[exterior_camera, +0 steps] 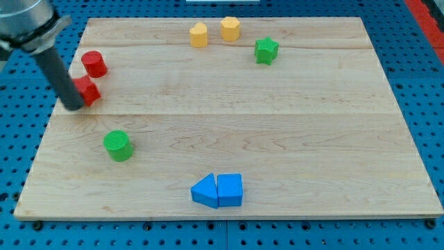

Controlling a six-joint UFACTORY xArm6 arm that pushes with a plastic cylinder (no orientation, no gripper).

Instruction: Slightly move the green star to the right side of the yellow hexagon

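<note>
Wooden and pale, the plank table (277,139) carries eight small blocks, and you can count them by colour: two yellow, two green, two red and what look like two blue pieces pressed side by side, which makes eight in all. The yellow hexagon block (230,28) sits near the view's top, with a second yellow block of less clear shape (199,35) just to its left. The green star block (266,50) lies to the right of the hexagon and a little lower, near it but apart. A green cylinder (118,146) stands alone at the view's left, lower down. The red cylinder (94,64) and a second red block (88,91) sit near the left edge. A blue triangular block (205,191) touches a blue block with a flat top (230,189) near the view's bottom.

Your arm's dark rod leans in from the top-left corner, and my tip (72,106) rests against the left side of the lower red block, well apart from the star. No pincer is fitted, so you have no jaw state to read. No writing is legible anywhere.
</note>
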